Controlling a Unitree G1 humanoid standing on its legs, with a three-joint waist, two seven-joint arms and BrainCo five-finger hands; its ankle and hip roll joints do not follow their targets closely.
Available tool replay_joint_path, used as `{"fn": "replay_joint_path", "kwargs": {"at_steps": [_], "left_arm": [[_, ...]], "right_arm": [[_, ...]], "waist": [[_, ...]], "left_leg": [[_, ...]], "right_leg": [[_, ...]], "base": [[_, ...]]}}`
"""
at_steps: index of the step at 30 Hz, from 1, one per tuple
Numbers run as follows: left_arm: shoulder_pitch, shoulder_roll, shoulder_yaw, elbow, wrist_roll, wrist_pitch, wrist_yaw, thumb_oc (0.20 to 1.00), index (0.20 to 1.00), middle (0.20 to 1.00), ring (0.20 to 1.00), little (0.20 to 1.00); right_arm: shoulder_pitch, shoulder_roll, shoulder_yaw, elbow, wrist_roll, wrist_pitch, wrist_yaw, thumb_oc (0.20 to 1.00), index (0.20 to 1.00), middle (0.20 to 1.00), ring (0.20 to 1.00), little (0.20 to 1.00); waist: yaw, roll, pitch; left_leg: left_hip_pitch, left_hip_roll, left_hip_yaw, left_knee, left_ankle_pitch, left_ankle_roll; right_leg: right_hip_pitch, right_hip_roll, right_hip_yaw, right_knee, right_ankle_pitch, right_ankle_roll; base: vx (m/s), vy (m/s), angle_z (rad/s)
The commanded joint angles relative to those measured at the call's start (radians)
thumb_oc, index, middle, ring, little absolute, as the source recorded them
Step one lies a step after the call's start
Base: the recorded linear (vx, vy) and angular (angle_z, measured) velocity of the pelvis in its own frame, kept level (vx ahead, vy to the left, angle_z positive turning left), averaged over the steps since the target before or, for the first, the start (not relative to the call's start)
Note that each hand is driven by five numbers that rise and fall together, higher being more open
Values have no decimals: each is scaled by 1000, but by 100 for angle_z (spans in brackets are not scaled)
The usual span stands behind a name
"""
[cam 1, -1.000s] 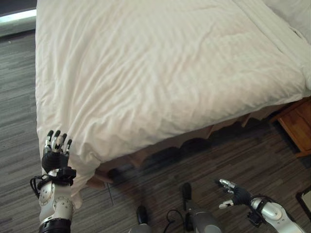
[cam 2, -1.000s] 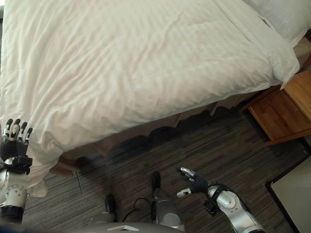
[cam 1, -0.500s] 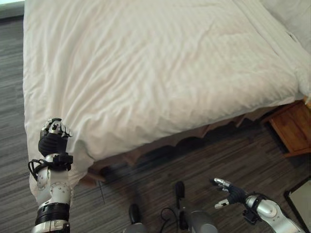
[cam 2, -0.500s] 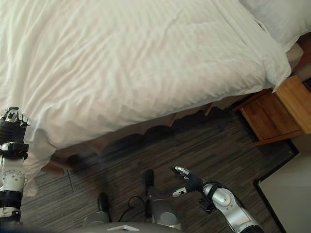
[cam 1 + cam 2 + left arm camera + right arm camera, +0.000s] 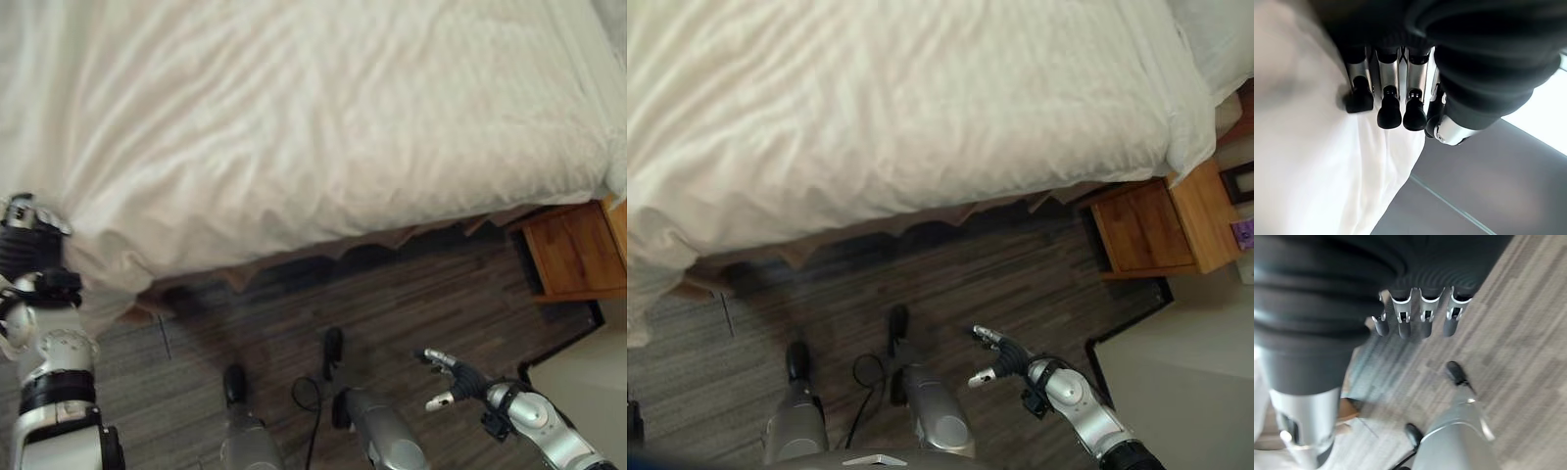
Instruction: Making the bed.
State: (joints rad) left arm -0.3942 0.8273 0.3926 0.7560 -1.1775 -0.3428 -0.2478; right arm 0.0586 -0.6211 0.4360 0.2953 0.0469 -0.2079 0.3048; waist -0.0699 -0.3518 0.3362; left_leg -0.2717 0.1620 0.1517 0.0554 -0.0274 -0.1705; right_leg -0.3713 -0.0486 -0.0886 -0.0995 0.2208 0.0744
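At the bed's corner, your left hand (image 5: 29, 235) grips the white duvet (image 5: 313, 117) with curled fingers. Over the floor, your right hand (image 5: 453, 380) hangs open.

left hand (image 5: 29, 235) curled; right hand (image 5: 453, 380) open.

The left robot hand (image 5: 1396, 93) is seen from close behind its dark ribbed cover (image 5: 1488, 54), its silver fingers (image 5: 1388, 78) with dark tips curled downward in a row. The fingertips (image 5: 1389, 111) press into the white duvet (image 5: 1308, 166), whose cloth bunches into a fold directly beneath them. The thumb (image 5: 1442, 128) sits apart, beside the fingers at the cover's side, against the duvet's hanging edge. Past the thumb, beyond that edge, lies grey floor (image 5: 1488, 186), with a bright pale strip (image 5: 1542, 117) farther out.
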Motion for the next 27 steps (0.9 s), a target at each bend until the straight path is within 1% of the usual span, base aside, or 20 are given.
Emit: {"fn": "replay_joint_path", "kwargs": {"at_steps": [1, 2, 3, 4, 6, 7, 8, 9, 10, 12, 13, 15, 18, 20, 22, 23, 24, 26, 27], "left_arm": [[-78, 29, -7, 127, -80, -12, 53, 200, 200, 200, 200, 200], [-79, 27, -2, 150, -80, -13, 65, 200, 200, 200, 200, 200], [-81, 28, -2, 151, -80, -13, 66, 200, 200, 200, 200, 200], [-85, 20, -5, 195, -70, -6, 81, 200, 200, 200, 200, 200], [-81, 16, -1, 208, -67, -6, 87, 200, 200, 200, 200, 200], [-70, 9, 7, 226, -59, -6, 94, 200, 200, 200, 200, 200], [-62, 3, 23, 277, -50, -3, 116, 200, 200, 200, 200, 200], [-63, 5, 23, 279, -50, -3, 115, 200, 200, 200, 200, 200], [-54, 1, 58, 322, -60, -10, 141, 200, 200, 200, 200, 200], [-43, -1, 76, 342, -62, -13, 156, 200, 200, 200, 200, 200], [-26, -5, 106, 369, -66, -20, 191, 200, 200, 200, 200, 200], [-1, -10, 136, 390, -62, -28, 224, 200, 200, 200, 200, 200], [46, -26, 181, 381, -71, -51, 253, 200, 200, 200, 200, 200], [77, -46, 206, 353, -83, -81, 270, 200, 200, 200, 200, 200], [113, -66, 220, 335, -81, -98, 283, 200, 200, 200, 200, 200], [136, -85, 226, 308, -88, -118, 287, 200, 200, 200, 200, 200], [168, -113, 232, 259, -89, -140, 285, 200, 200, 200, 200, 200], [228, -161, 230, 207, -71, -152, 294, 200, 200, 200, 200, 200], [232, -167, 230, 200, -67, -152, 298, 200, 200, 200, 200, 200]], "right_arm": [[-109, -39, 34, 2, 36, -26, -66, 1000, 1000, 1000, 1000, 1000], [-118, -36, 31, 0, 46, -26, -76, 1000, 1000, 1000, 1000, 1000], [-119, -35, 31, 1, 46, -26, -76, 1000, 1000, 1000, 1000, 1000], [-132, -22, 27, 8, 69, -27, -95, 1000, 1000, 1000, 1000, 1000], [-134, -15, 27, 14, 76, -26, -104, 1000, 1000, 1000, 1000, 1000], [-133, -8, 21, 14, 82, -27, -110, 1000, 1000, 1000, 1000, 1000], [-135, 2, 17, 14, 98, -32, -123, 1000, 1000, 1000, 1000, 1000], [-136, 3, 17, 14, 98, -32, -123, 1000, 1000, 1000, 1000, 1000], [-135, 13, 15, 16, 115, -36, -132, 1000, 1000, 1000, 1000, 1000], [-132, 17, 13, 13, 124, -40, -139, 1000, 1000, 1000, 1000, 1000], [-124, 31, 13, 15, 138, -46, -151, 1000, 1000, 1000, 1000, 1000], [-118, 39, 16, 19, 145, -46, -159, 1000, 1000, 1000, 1000, 1000], [-95, 48, 18, 29, 155, -45, -167, 1000, 1000, 1000, 1000, 1000], [-75, 51, 22, 42, 149, -44, -168, 1000, 1000, 1000, 1000, 1000], [-55, 50, 27, 58, 146, -41, -164, 1000, 1000, 1000, 1000, 1000], [-44, 56, 28, 71, 142, -41, -162, 1000, 1000, 1000, 1000, 1000], [-32, 61, 28, 93, 138, -39, -164, 1000, 1000, 1000, 1000, 1000], [-11, 68, 18, 124, 126, -39, -165, 1000, 1000, 1000, 1000, 1000], [-9, 66, 19, 125, 125, -41, -165, 1000, 1000, 1000, 1000, 1000]], "waist": [[5, -9, 65], [6, -23, 76], [4, -23, 76], [4, -46, 90], [5, -52, 93], [8, -61, 98], [14, -80, 108], [12, -80, 107], [22, -91, 118], [27, -96, 124], [36, -102, 133], [46, -102, 142], [60, -88, 150], [69, -75, 155], [78, -55, 149], [83, -42, 143], [91, -26, 136], [99, 8, 119], [98, 10, 117]], "left_leg": [[-101, 4, -56, -108, 150, 77], [-121, 10, -63, -107, 156, 72], [-124, 10, -66, -106, 156, 72], [-153, 13, -78, -106, 170, 67], [-158, 17, -84, -107, 165, 64], [-164, 20, -87, -108, 166, 63], [-180, 25, -101, -110, 169, 60], [-183, 25, -103, -109, 169, 60], [-195, 26, -114, -108, 171, 58], [-198, 26, -117, -107, 171, 57], [-200, 26, -121, -109, 171, 55], [-198, 26, -123, -108, 168, 56], [-185, 23, -122, -111, 165, 59], [-174, 17, -120, -111, 169, 64], [-151, 14, -118, -112, 159, 66], [-141, 9, -117, -112, 157, 69], [-129, 3, -117, -113, 154, 72], [-110, -9, -116, -114, 149, 80], [-109, -9, -116, -115, 150, 80]], "right_leg": [[26, -35, -8, 50, -77, 78], [14, -33, -17, 50, -75, 77], [13, -32, -19, 51, -76, 76], [-7, -29, -32, 54, -72, 74], [-9, -24, -37, 56, -77, 72], [-11, -23, -42, 56, -78, 72], [-17, -20, -52, 55, -80, 71], [-18, -20, -54, 55, -80, 70], [-20, -16, -62, 56, -83, 68], [-20, -16, -66, 57, -84, 67], [-18, -14, -71, 54, -84, 65], [-16, -13, -72, 53, -83, 65], [-5, -16, -69, 49, -83, 65], [1, -23, -68, 51, -78, 65], [17, -25, -64, 53, -88, 66], [24, -29, -64, 55, -89, 67], [35, -33, -63, 56, -91, 68], [53, -43, -62, 58, -97, 68], [54, -43, -63, 58, -97, 69]], "base": [[-64, -99, 43], [-57, -66, 43], [-81, -95, 27], [-36, -76, 19], [-11, -56, 11], [-7, -86, 7], [-8, -86, 6], [2, -107, 13], [16, -64, 17], [19, -55, 20], [17, -30, 13], [11, -17, 2], [0, 0, 0], [0, 0, 0], [45, 9, 0], [52, 4, -1], [52, 20, 1], [45, 23, 1], [0, 0, 0]]}}
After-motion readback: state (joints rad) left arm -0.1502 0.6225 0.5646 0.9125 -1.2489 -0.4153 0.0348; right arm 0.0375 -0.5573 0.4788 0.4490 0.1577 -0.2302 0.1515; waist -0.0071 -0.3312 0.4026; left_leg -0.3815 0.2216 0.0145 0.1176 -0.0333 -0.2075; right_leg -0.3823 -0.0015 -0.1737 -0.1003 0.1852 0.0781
